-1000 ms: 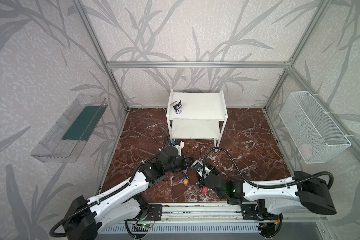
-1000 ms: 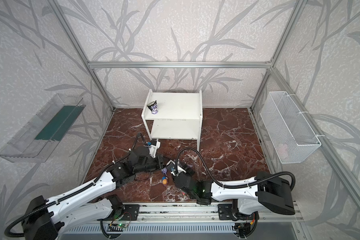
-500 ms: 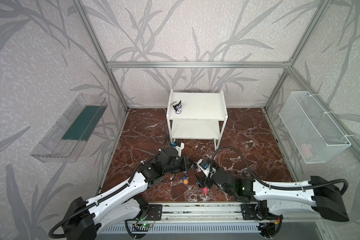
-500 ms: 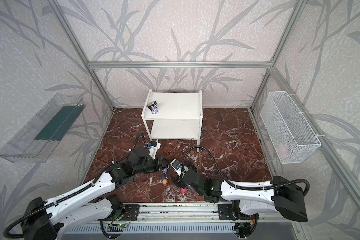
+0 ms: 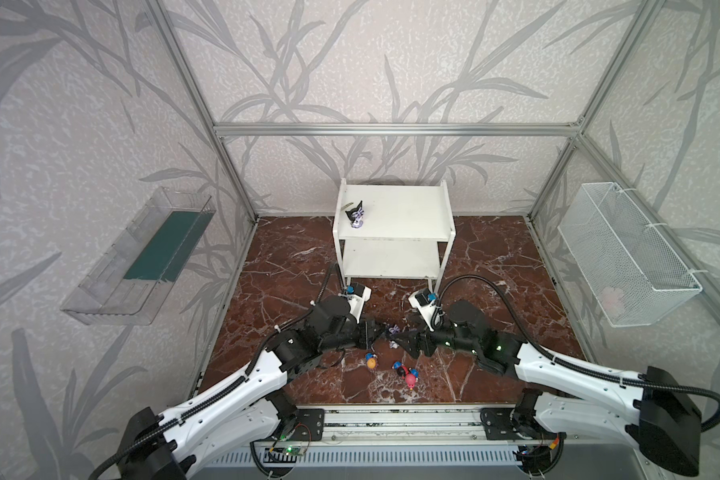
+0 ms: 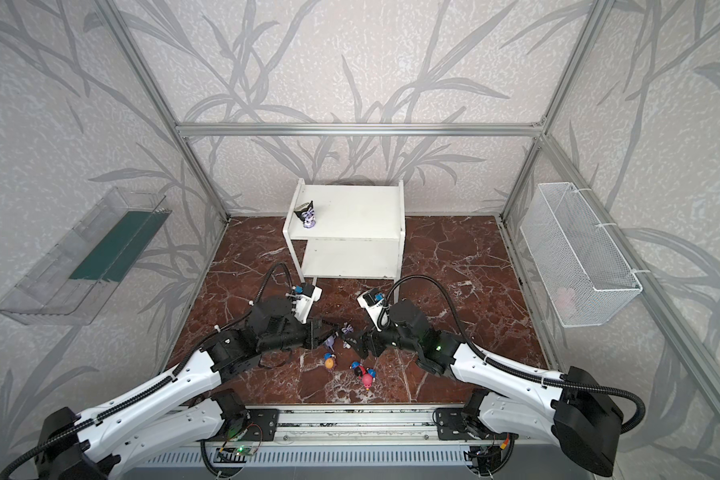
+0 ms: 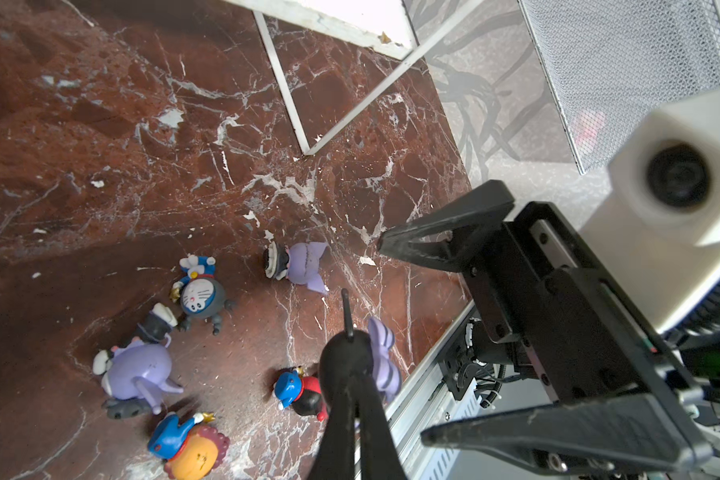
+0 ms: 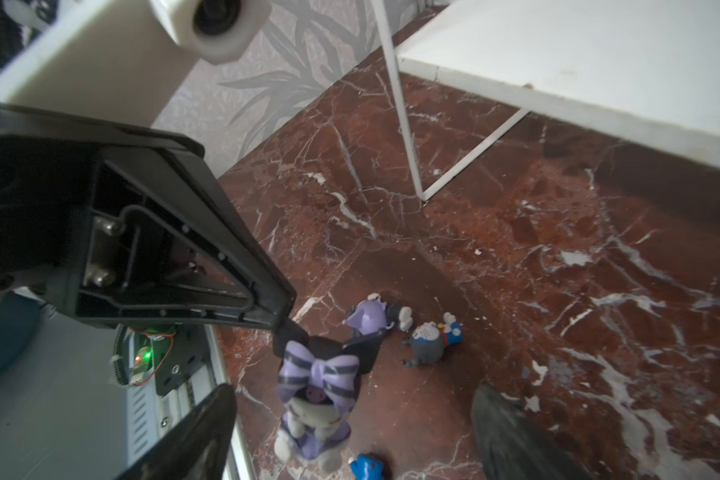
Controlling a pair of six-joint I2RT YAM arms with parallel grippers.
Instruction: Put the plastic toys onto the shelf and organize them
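Right claw (image 7: 403,340), just spread wide, flanks black bow-topped figurine (image 8: 316,386) pinched by left claw (image 8: 287,330) | handover looks near | shelf (image 5: 404,212) at 12 o'clock

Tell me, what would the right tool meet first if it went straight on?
Probably the black bow figurine that the left tool holds, just ahead of the open right tool; depth is unclear.

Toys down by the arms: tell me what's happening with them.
The left hand is shut on the head of a black doll with a purple bow. The right hand faces it, open on either side of that doll, not gripping. One pointy-eared doll already stands on the shelf, on its top board. The other toys lie scattered on the floor between the arms.
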